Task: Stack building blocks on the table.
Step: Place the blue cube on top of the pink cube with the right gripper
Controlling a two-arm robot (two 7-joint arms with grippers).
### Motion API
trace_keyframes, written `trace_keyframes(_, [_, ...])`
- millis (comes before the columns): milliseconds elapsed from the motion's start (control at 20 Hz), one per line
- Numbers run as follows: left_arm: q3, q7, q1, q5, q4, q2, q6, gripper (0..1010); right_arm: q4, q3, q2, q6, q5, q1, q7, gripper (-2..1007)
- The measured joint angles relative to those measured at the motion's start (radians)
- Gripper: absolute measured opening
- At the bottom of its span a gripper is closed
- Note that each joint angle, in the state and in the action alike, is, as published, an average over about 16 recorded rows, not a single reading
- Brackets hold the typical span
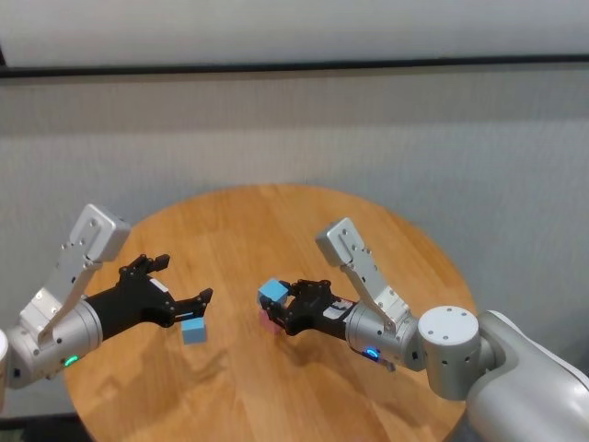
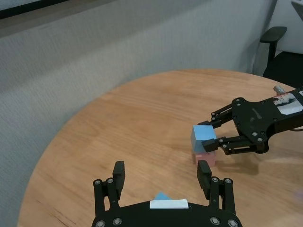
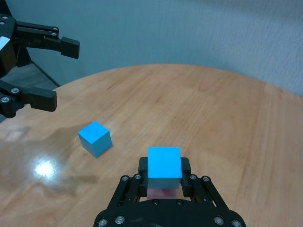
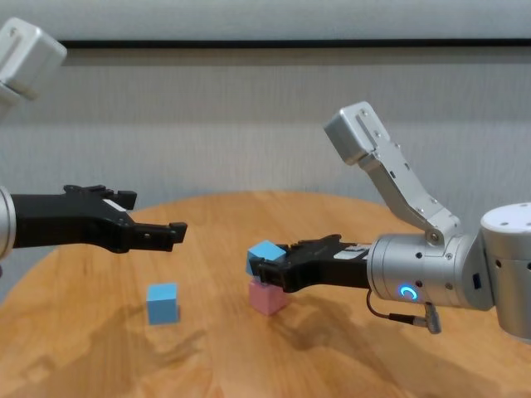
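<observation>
Three cubes: two light blue, one pale pink, all on or over round wood-plank table [image 1: 304,221].
Right gripper [image 1: 283,307]: near table centre, fingers clamped on light blue cube [image 1: 272,291], one finger each side. Reaches in low, roughly level with tabletop per chest view.
Held blue cube: directly above pink cube [image 4: 268,296], slightly rotated against it in chest view. Underside looks to meet pink top in left wrist view; full contact vs. small gap not resolvable.
Pink cube: flat on table, mostly hidden under held cube and right fingers in right wrist view, only a pink strip visible.
Left gripper [image 1: 184,306]: over table's left side, fingers spread wide, holding nothing. Raised clear of surface in chest view.
Loose blue cube [image 1: 194,331]: flat on table, just below and beside left fingertips in head view, no contact with them. Well apart from pink/blue pair, to their left.
Left wrist check: own fingers [image 2: 118,171] apart with bare wood between; corner of loose cube peeks out at gripper base; right gripper and its pair beyond.
Right wrist check: held cube square between own fingers; loose cube farther out; left gripper open above and beyond it.
Background: grey wall behind table; office chair [image 2: 273,40] at edge of left wrist view.
</observation>
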Motion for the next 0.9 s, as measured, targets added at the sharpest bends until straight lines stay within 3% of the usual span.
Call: trace_keyframes(900, [0.000, 0.000, 0.000, 0.000, 0.000, 0.000, 0.000, 1002, -0.033, 0.011, 0.006, 0.029, 0.001, -0.020, -0.008, 369])
